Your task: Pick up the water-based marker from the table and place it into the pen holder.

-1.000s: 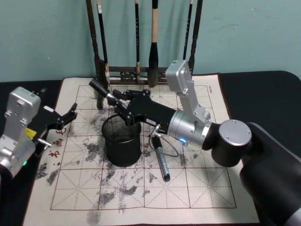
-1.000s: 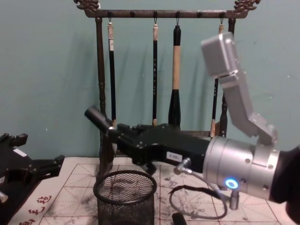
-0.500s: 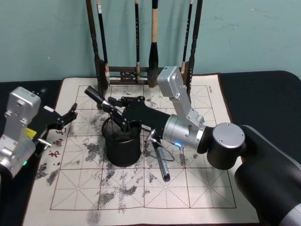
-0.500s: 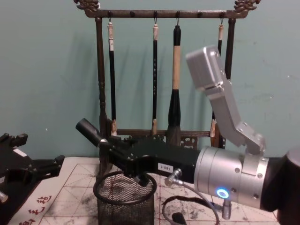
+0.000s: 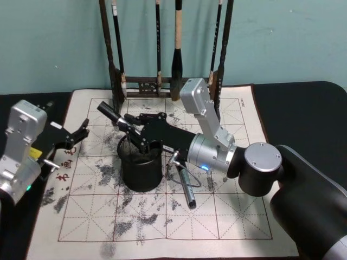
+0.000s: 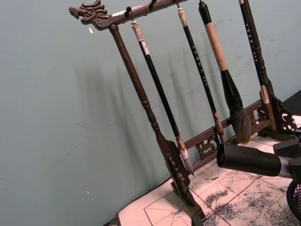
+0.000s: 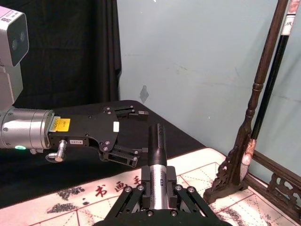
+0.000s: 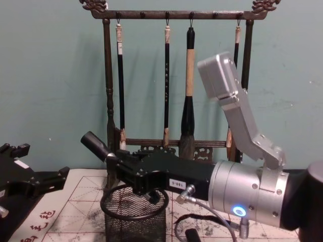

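My right gripper (image 5: 132, 128) is shut on the water-based marker (image 5: 110, 112), just above the back rim of the pen holder (image 5: 141, 168), a black mesh cup standing on the table (image 5: 238, 216). The marker is tilted, with its black cap (image 8: 95, 145) pointing up and to the left past the holder (image 8: 133, 219). Its lower end sticks out below the gripper. In the right wrist view the silver barrel (image 7: 159, 186) sits clamped between the fingers. My left gripper (image 5: 76, 135) stays open at the mat's left edge, apart from the holder.
A second black-capped marker (image 5: 184, 187) lies on the mat just right of the holder, under my right arm. The dark wooden brush rack (image 5: 116, 81) with several hanging brushes stands close behind the holder. The front of the mat carries grey ink smudges.
My right gripper has come down and slightly left with the marker, from higher above the holder to just over its rim. The left arm has not moved.
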